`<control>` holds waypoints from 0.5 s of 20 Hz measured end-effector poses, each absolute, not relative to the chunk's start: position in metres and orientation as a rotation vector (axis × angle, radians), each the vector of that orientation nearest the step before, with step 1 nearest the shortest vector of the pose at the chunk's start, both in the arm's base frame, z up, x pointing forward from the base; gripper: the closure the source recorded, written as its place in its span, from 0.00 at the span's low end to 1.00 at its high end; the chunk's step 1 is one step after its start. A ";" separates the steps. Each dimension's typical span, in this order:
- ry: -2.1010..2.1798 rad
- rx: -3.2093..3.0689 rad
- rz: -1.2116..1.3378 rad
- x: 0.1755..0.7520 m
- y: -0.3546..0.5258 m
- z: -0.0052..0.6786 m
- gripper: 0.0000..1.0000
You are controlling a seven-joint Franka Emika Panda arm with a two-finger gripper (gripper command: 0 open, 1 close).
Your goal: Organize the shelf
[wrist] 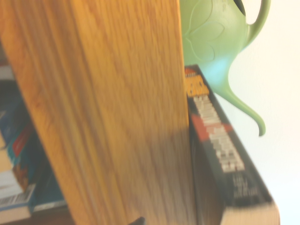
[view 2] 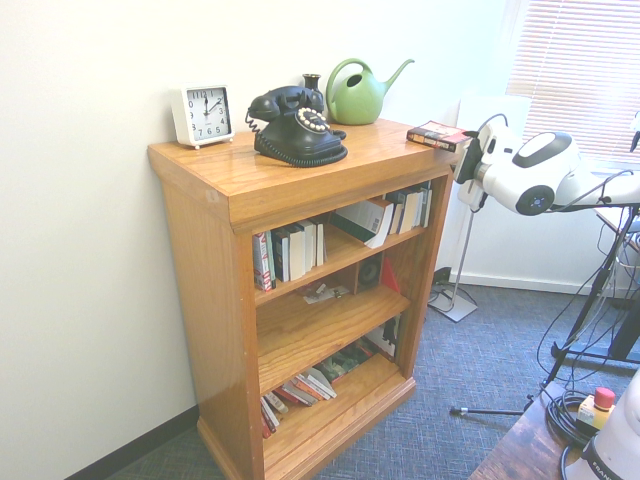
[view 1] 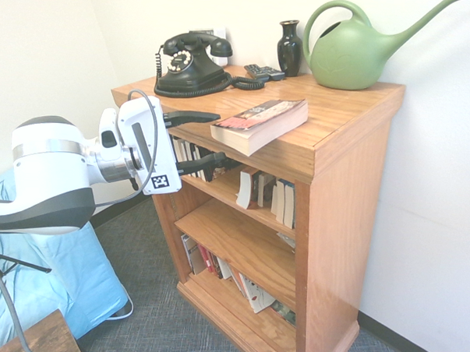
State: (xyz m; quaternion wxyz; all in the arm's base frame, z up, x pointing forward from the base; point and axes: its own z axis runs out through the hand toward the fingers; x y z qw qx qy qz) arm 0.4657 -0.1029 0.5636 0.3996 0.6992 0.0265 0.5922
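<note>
now the gripper (view 1: pixel 213 138) stands open and level at the shelf (view 1: pixel 330 133) front edge, one finger above the top, probably not touching the book (view 1: pixel 257 122).

Wrist view: shelf (wrist: pixel 108 117) edge, book (wrist: pixel 220 154) blurred

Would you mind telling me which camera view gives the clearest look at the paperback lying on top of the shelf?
The first exterior view: the paperback lies near, cover and page edges sharp, at the front edge of the shelf. The second exterior view shows it small at the top's far corner. The wrist view shows it blurred, along its spine.
</note>
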 end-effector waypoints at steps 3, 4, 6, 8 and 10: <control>0.062 1.756 1.493 0.483 -0.110 0.568 0.00; 0.062 1.753 1.492 0.488 -0.111 0.569 0.00; 0.061 1.753 1.491 0.496 -0.111 0.569 1.00; 0.060 1.749 1.490 0.500 -0.112 0.570 1.00; 0.055 1.749 1.491 0.502 -0.113 0.571 1.00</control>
